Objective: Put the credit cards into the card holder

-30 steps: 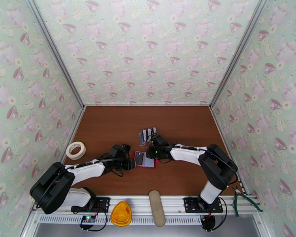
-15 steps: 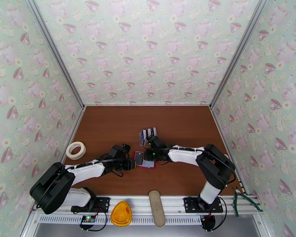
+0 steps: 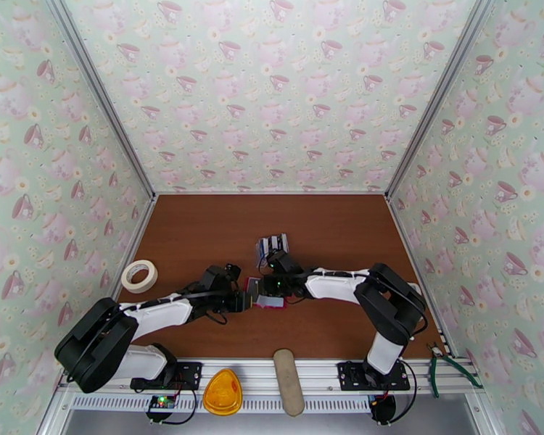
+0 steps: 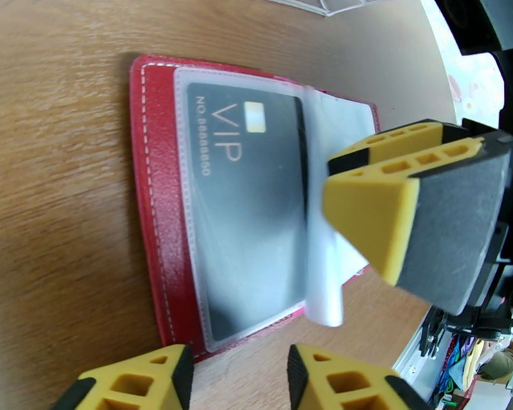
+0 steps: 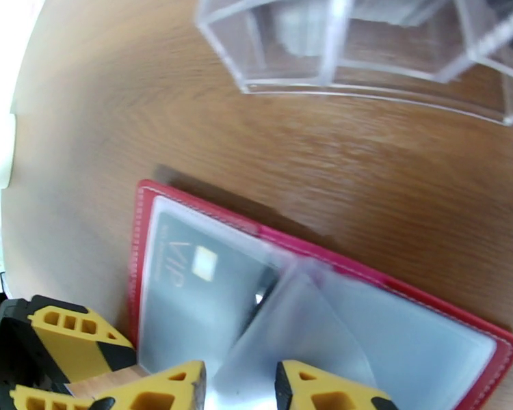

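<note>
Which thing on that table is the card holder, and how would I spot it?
Look at the middle of the brown table. The card holder lies open and flat there, just on the robot's side of the clear plastic stand. It is the only red thing on the table, with white stitching and a dark VIP card under a clear sleeve.

Tape roll [image 3: 139, 275] left; orange disc [image 3: 222, 392], tan pad [image 3: 289, 381] near rail; pliers [image 3: 446, 365] right.

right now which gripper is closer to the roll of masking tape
Left. The left gripper is at the red wallet's left edge, the side facing the tape roll. The right gripper is over the wallet, farther from the tape.
</note>
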{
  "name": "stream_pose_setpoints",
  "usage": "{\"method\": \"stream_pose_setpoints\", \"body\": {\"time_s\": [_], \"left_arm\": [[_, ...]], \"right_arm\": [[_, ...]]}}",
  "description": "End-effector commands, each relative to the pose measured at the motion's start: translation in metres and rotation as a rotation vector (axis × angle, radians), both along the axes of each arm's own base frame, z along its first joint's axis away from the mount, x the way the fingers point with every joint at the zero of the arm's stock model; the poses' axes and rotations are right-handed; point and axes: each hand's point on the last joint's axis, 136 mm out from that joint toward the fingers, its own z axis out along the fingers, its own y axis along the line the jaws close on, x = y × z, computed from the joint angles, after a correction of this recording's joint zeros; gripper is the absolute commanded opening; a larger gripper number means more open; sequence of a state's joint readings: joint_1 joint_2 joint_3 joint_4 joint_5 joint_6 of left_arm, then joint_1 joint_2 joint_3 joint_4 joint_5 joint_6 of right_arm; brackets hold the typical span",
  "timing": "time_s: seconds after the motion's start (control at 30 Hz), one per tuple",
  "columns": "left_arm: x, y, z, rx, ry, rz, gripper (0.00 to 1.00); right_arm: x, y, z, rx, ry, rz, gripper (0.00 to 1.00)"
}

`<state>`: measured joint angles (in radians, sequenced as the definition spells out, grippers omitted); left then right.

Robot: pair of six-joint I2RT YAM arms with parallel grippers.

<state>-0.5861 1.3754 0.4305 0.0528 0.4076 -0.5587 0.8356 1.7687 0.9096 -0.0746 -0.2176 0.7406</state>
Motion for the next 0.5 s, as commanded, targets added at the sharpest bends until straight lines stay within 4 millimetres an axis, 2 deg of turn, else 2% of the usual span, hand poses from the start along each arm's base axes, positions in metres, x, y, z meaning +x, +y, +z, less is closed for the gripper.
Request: {"method": "stream_pose_setpoints", "body": {"time_s": [0.0, 0.23, 0.47], "left_arm": [[-0.008, 0.001, -0.009, 0.008, 0.026, -0.017, 0.50], [-0.006, -0.001, -0.007, 0.002, 0.021, -0.024, 0.60], [-0.006, 0.006, -0.017, 0.050, 0.034, -0.012, 0.61]], "right_arm": [[-0.008, 0.012, -0.003, 0.033, 0.041, 0.014, 0.34], [-0.007, 0.020, 0.003, 0.082, 0.045, 0.008, 0.34], [-0.007, 0.030, 0.010, 0.138, 0.056, 0.013, 0.33]]}}
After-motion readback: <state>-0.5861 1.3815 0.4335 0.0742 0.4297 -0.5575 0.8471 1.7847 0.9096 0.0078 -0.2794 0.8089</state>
